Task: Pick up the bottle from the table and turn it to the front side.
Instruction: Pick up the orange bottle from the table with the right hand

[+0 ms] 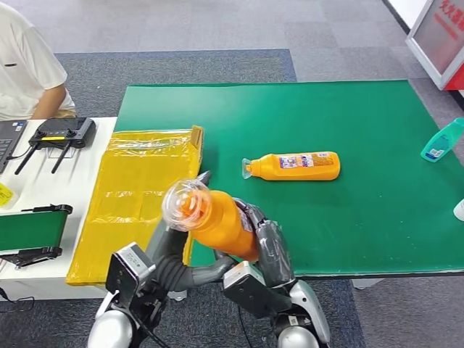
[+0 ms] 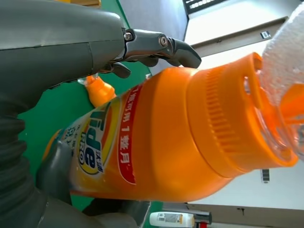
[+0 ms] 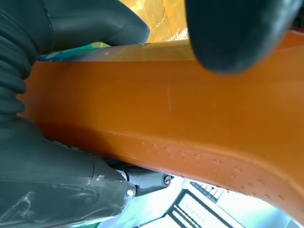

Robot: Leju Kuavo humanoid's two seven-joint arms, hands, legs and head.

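The orange plastic detergent bottle with its clear cap [image 1: 216, 217] is lifted off the green table mat [image 1: 383, 217], cap towards the camera, gripped by the right hand, probably so it can be rolled label-forward. The right hand [image 1: 270, 250] wraps its body; the left hand [image 1: 175, 250] is open around it. A second orange bottle [image 1: 295, 166] lies flat on the mat, beside a cardboard box wrapped in yellow tape.

A lab or office test space: grey carpet tiles [image 1: 219, 29], a green mat [image 1: 328, 116] on the table, and at upper left a seated person [image 1: 27, 65] beside a laptop [image 1: 8, 138]
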